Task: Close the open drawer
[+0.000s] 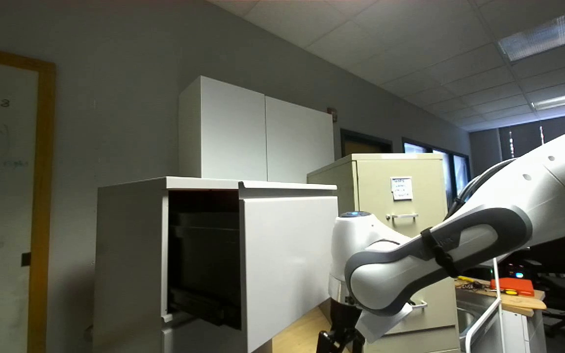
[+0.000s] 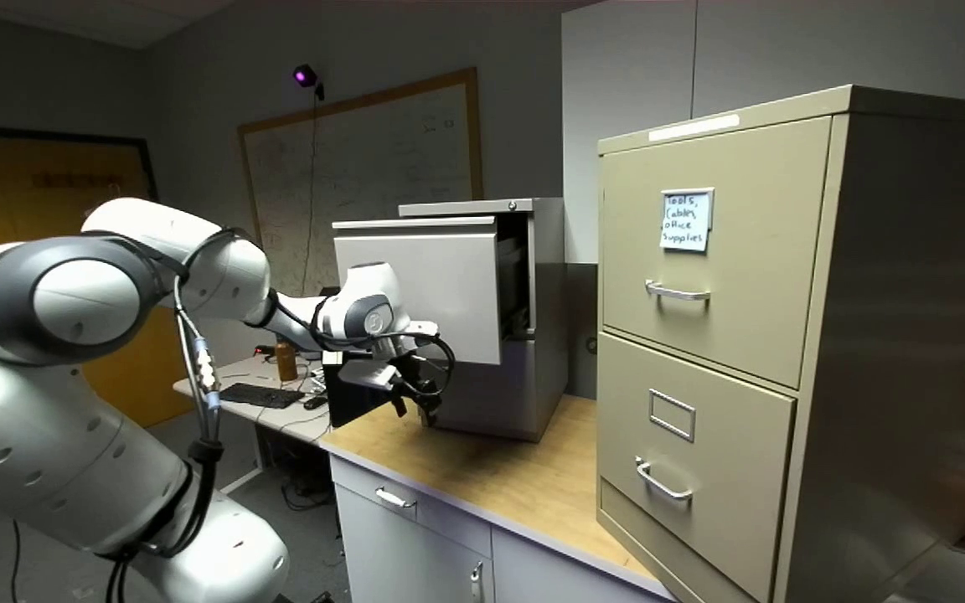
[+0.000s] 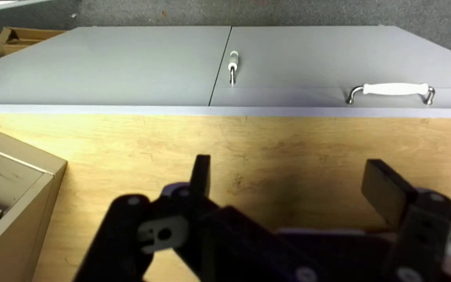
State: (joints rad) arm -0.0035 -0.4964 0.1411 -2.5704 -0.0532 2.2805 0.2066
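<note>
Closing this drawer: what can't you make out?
Any contents: blocked by the drawer front in an exterior view.
Arm touching it or not: masked by overlap, both exterior views.
Gripper fingertips: cut by bottom edge in an exterior view.
Whiteboard writing: too small in an exterior view.

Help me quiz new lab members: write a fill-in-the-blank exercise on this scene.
The drawer is not closed but ____.
In the wrist view, the gripper has its fingers standing ____, not together.
The note on the beige filing cabinet begins with the word ____.

Missing words: open; apart; Tools.
</note>
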